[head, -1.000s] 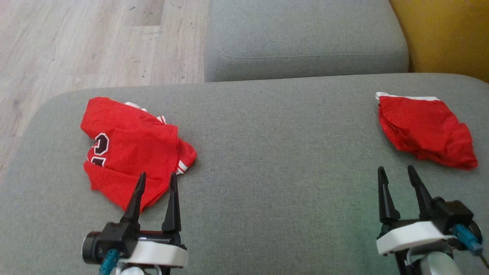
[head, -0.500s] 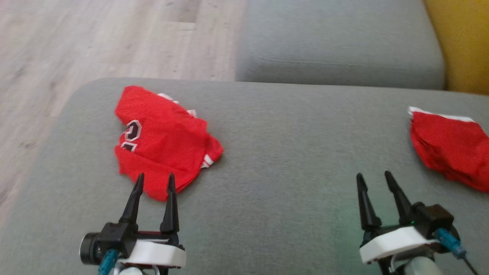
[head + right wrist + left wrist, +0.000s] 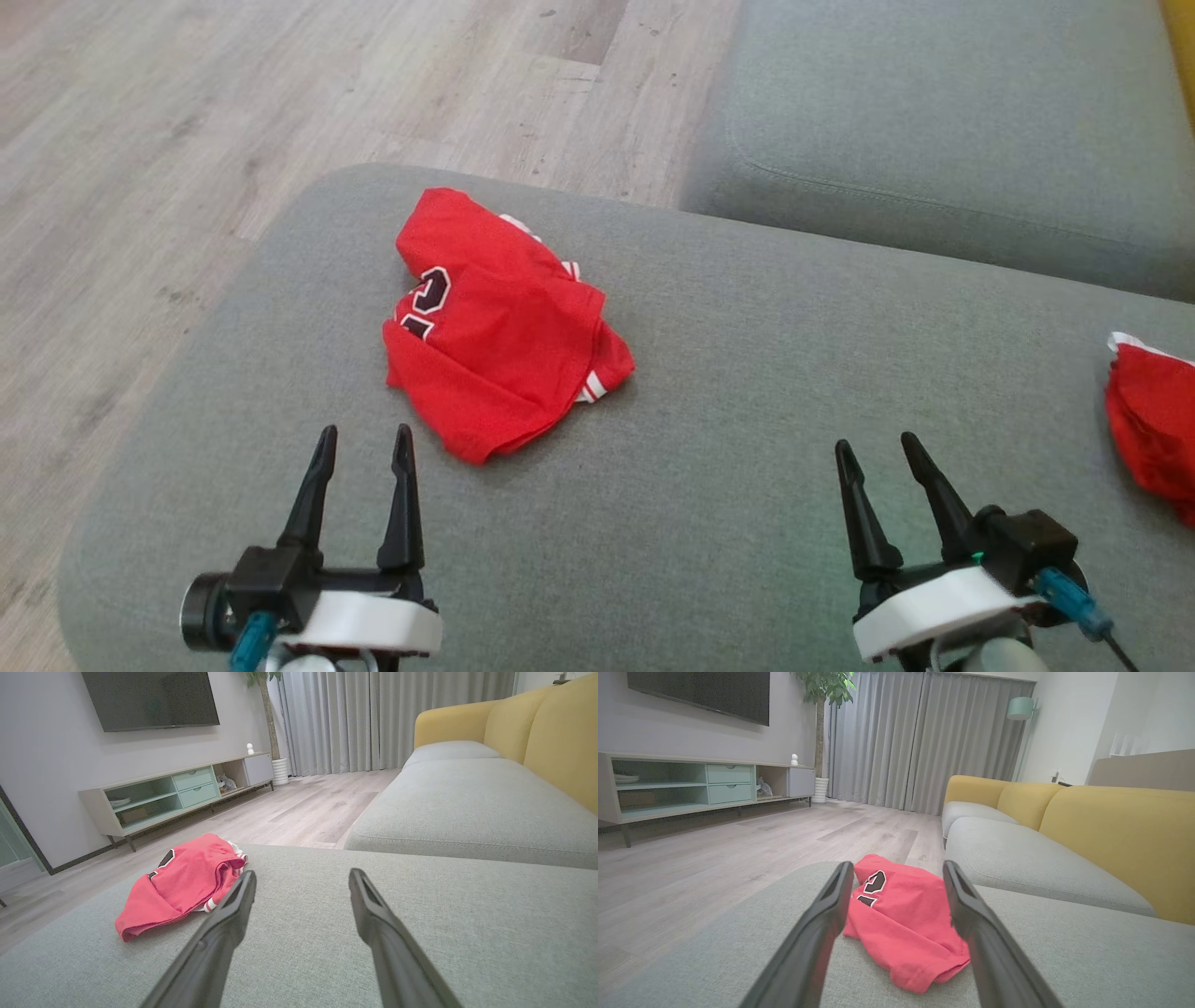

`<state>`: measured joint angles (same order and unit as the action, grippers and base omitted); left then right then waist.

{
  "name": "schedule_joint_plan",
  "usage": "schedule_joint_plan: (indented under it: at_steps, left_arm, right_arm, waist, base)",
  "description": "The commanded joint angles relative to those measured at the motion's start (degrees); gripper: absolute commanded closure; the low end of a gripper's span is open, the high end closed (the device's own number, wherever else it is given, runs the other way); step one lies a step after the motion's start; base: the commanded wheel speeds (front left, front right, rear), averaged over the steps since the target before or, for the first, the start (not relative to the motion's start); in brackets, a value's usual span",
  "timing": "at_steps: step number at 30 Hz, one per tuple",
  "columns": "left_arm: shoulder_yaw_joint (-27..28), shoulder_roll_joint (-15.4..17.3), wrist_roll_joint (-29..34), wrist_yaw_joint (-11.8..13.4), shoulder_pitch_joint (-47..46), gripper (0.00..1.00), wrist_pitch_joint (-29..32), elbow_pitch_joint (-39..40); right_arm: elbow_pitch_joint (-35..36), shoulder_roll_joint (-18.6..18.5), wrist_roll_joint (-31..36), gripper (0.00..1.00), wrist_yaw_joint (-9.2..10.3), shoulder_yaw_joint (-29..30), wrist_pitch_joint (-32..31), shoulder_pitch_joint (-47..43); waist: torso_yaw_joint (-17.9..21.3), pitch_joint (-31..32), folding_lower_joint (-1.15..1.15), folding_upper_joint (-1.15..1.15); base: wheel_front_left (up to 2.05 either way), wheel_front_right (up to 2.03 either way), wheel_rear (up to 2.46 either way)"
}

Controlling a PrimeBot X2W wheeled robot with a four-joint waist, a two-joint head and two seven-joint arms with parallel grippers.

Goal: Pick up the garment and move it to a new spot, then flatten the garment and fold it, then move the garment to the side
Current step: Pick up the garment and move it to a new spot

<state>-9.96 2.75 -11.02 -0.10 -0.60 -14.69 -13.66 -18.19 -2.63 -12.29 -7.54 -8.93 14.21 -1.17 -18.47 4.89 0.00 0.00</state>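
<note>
Grey upholstered seat cushion [image 3: 747, 448]: carries 2 garments, both lying directly on the fabric. A crumpled red jersey [image 3: 504, 355] with a black-and-white numeral lies near the far left corner. A white-trimmed red garment [image 3: 1153, 429] lies well apart, at the right.

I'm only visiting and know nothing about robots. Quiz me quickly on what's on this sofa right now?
1. True or false: the left gripper is holding the red jersey.
2. How many red garments lie on the grey cushion? A one, B two, C three.
3. Fill in: the jersey lies nearer the ____ gripper.

Key: 1 false, its fingers are open, short of the jersey. 2 B, counting the second red garment at the right. 3 left.
</note>
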Motion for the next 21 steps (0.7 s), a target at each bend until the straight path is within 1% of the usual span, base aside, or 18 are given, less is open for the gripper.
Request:
schedule_joint_plan:
  at_steps: [1, 4, 7, 10, 12, 16, 18, 21]
  left_arm:
    - [2.0, 0.1, 0.6, -0.3, -1.7, 0.0, -0.3, 1.7]
    - [2.1, 0.1, 0.8, -0.5, -1.9, 0.0, -0.3, 1.6]
    - [2.0, 0.1, 1.3, -1.2, -2.7, 0.0, -0.3, 1.0]
    - [1.2, 0.3, 2.1, -2.4, -4.1, 0.0, -0.3, -0.6]
    - [-0.3, 0.8, 2.8, -3.6, -5.7, 0.0, 0.1, -3.1]
    - [-4.7, 2.4, 3.9, -6.0, -10.3, 0.0, 4.0, -8.0]
    - [-6.4, 3.3, 3.8, -6.6, -12.5, 0.0, 6.4, -10.3]
    - [-8.2, 4.4, 3.3, -7.0, -15.7, 0.0, 8.4, -13.1]
  right_arm:
    - [1.7, -0.2, -0.4, 0.0, 0.05, -1.3, 0.8, 1.4]
    - [1.7, -0.2, -0.3, 0.0, 0.05, -1.3, 0.8, 1.6]
    - [1.7, -0.2, -0.2, 0.0, 0.05, -1.0, 0.8, 1.8]
    - [1.9, -0.2, 0.1, 0.0, 0.05, -0.7, 0.8, 2.1]
    - [2.0, -0.2, 0.5, 0.0, 0.05, -0.1, 0.8, 2.6]
    - [2.3, -0.2, 1.5, 0.0, 0.05, 1.0, 0.8, 3.4]
    - [2.3, -0.2, 1.9, 0.0, 0.05, 1.2, 0.8, 3.9]
    - [2.3, -0.2, 2.3, 0.0, 0.05, 1.2, 0.8, 4.8]
  waist:
    - [-0.2, -0.2, 0.0, 0.0]
    - [-0.1, -0.8, 0.0, 0.0]
    - [0.4, -1.6, 0.0, 0.0]
    - [1.0, -3.0, 0.0, 0.0]
    - [1.3, -4.3, 0.0, 0.0]
    - [2.0, -6.4, 0.0, 0.0]
    - [2.4, -7.3, 0.0, 0.0]
    - [3.3, -8.6, 0.0, 0.0]
  base:
    - [0.0, 0.0, 0.0]
    - [0.0, 0.0, 0.0]
    - [0.0, 0.0, 0.0]
    - [0.0, 0.0, 0.0]
    - [0.0, 0.0, 0.0]
    - [0.0, 0.0, 0.0]
    - [0.0, 0.0, 0.0]
    - [0.0, 0.0, 0.0]
